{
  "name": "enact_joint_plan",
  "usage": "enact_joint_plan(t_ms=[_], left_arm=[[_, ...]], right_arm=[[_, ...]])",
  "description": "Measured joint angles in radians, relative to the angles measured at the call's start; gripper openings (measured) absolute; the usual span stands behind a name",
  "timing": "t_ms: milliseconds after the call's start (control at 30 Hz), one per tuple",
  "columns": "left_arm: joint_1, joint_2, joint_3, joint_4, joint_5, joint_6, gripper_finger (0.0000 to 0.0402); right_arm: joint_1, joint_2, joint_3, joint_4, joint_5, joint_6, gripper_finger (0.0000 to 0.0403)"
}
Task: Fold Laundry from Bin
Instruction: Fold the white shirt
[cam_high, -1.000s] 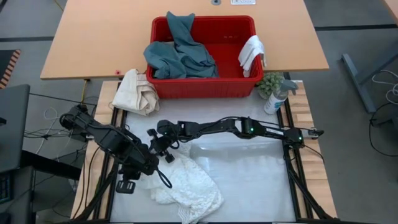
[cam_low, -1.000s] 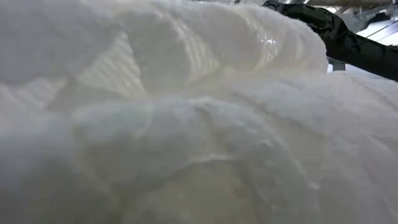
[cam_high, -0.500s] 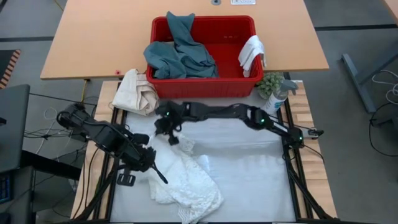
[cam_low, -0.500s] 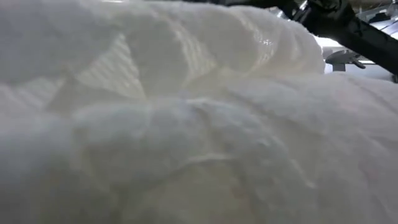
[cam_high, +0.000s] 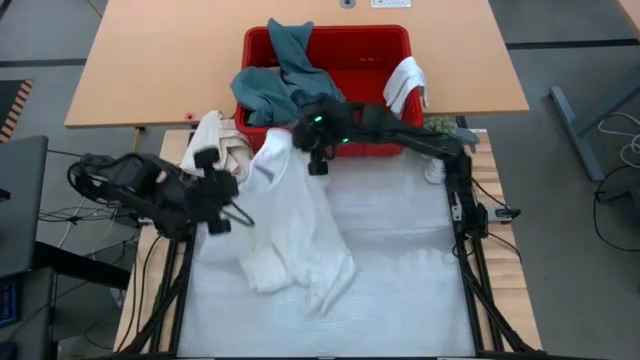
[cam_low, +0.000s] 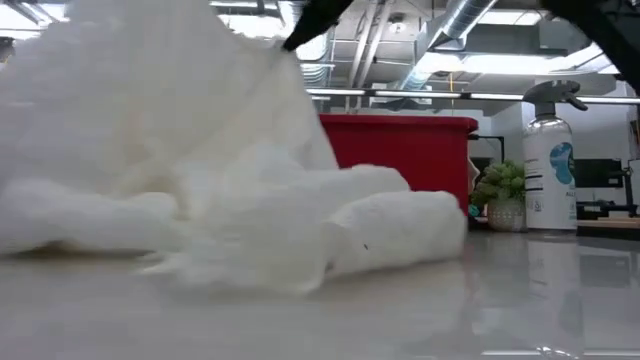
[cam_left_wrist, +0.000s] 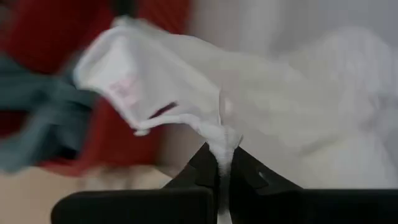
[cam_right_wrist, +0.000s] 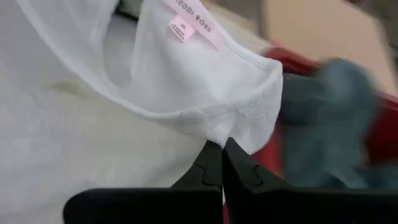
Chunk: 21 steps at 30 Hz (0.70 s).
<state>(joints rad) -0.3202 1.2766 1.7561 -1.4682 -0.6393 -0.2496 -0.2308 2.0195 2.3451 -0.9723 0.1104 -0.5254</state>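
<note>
Two grippers are pinching one white garment (cam_high: 290, 215) between them, in front of the red bin (cam_high: 385, 140).

Both arms are lifting the garment's upper edge while its lower part is lying bunched on the pale table (cam_high: 400, 280). The left gripper (cam_high: 232, 192) is clamped on the edge at the garment's left side; in the left wrist view its fingers (cam_left_wrist: 205, 165) are closing tight on a thin fold of white fabric. The right gripper (cam_high: 312, 150) is gripping the neckline just beside the bin's front wall, jaws pressed together on the hem near a pink label (cam_right_wrist: 193, 25). Inside the bin, a teal-green garment (cam_high: 285, 85) is lying heaped at the left and a small white cloth (cam_high: 405, 85) is draping over the right rim. A cream canvas bundle (cam_high: 215, 140) is sitting left of the bin, and a spray bottle (cam_low: 548, 160) and small plant (cam_low: 502, 190) are standing at its right.
</note>
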Motion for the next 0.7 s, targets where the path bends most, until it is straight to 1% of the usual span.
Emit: enact_joint_plan(t_ms=[33, 100, 200, 333, 467, 567, 700], left_arm=[[0.026, -0.013, 0.000, 0.037, -0.030, 0.029, 0.0000], [0.084, -0.035, 0.000, 0.119, -0.057, 0.105, 0.0000], [0.179, -0.049, 0.000, 0.233, -0.036, 0.231, 0.0000], [0.292, -0.049, 0.000, 0.324, 0.054, 0.357, 0.0000], [0.361, -0.048, 0.000, 0.414, 0.163, 0.423, 0.0000], [0.385, -0.048, 0.000, 0.503, 0.249, 0.430, 0.0000], [0.380, -0.048, 0.000, 0.611, 0.341, 0.385, 0.0000]], right_arm=[[0.000, -0.023, 0.000, -0.019, 0.030, 0.012, 0.0018], [0.000, -0.073, 0.000, -0.050, 0.090, 0.047, 0.0018], [0.006, -0.126, 0.000, -0.114, 0.194, 0.106, 0.0018], [0.047, -0.187, 0.000, -0.213, 0.364, 0.213, 0.0018], [0.116, -0.252, 0.000, -0.296, 0.518, 0.315, 0.0018], [0.191, -0.296, 0.000, -0.333, 0.620, 0.393, 0.0018], [0.310, -0.349, 0.000, -0.374, 0.760, 0.507, 0.0018]])
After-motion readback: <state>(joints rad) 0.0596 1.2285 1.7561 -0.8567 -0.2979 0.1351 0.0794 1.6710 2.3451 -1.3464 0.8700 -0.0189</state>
